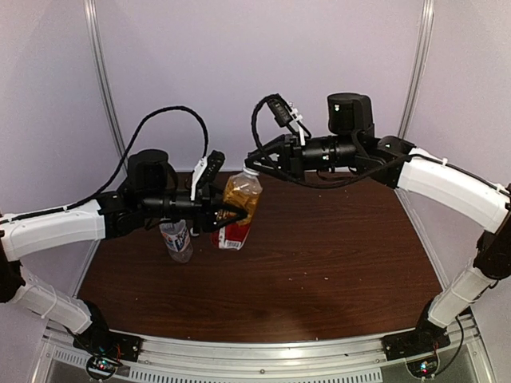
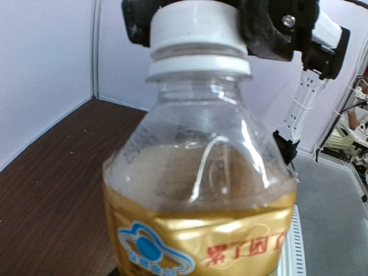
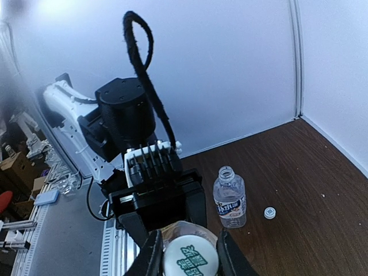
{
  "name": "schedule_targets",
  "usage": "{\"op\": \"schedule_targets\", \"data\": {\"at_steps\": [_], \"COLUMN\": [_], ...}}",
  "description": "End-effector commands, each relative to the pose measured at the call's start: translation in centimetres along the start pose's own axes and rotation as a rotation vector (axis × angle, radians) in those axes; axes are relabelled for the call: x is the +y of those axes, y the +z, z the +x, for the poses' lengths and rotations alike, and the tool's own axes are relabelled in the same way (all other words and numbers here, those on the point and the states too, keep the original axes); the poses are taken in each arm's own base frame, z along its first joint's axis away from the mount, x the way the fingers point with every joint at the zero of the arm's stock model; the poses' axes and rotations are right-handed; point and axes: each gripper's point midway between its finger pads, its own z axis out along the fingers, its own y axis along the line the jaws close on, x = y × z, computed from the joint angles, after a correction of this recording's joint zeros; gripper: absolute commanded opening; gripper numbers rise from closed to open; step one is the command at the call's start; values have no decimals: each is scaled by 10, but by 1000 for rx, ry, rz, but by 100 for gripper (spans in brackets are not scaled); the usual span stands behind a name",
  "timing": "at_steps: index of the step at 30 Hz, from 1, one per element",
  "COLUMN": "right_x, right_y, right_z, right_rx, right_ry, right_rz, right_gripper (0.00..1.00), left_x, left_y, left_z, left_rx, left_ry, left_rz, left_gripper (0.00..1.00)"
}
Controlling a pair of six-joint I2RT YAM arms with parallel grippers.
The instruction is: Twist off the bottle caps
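1. Clamping the clear plastic bottle of amber liquid [image 2: 201, 172], red-yellow label, round its middle with the left fingers [image 1: 230, 213]; tilted at the back left of the dark brown wooden counter [image 1: 335, 239].
2. Pinching its round white screw cap [image 2: 195, 26], on the neck, between the closed right fingers [image 3: 150, 254].
3. Standing just beside, on the counter: small clear plastic bottle of colourless liquid [image 3: 230, 198], neck open.
4. Lying near that one, apart: second small white cap [image 3: 269, 213].
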Motion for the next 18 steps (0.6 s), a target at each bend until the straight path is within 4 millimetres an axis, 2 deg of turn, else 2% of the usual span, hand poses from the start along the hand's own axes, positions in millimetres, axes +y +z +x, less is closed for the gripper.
{"op": "schedule_targets", "data": {"at_steps": [1, 4, 7, 14, 18], "right_x": [41, 52, 56, 53, 46], "right_y": [0, -5, -6, -7, -10], "right_z": [18, 21, 24, 22, 12], "right_rx": [63, 81, 98, 96, 71], "right_ry": [-175, -190, -193, -180, -161], "right_rz": [-304, -414, -459, -416, -327], "right_gripper": [21, 23, 24, 27, 37], "left_x": [-71, -87, -92, -88, -83], "left_y": [-16, -20, -21, -19, -16], "left_z": [-32, -31, -31, -30, -28], "left_rx": [-108, -100, -100, -103, -98], "left_ry": [131, 120, 102, 102, 99], "left_rz": [347, 457, 505, 488, 451], "left_gripper": [38, 39, 39, 39, 39]}}
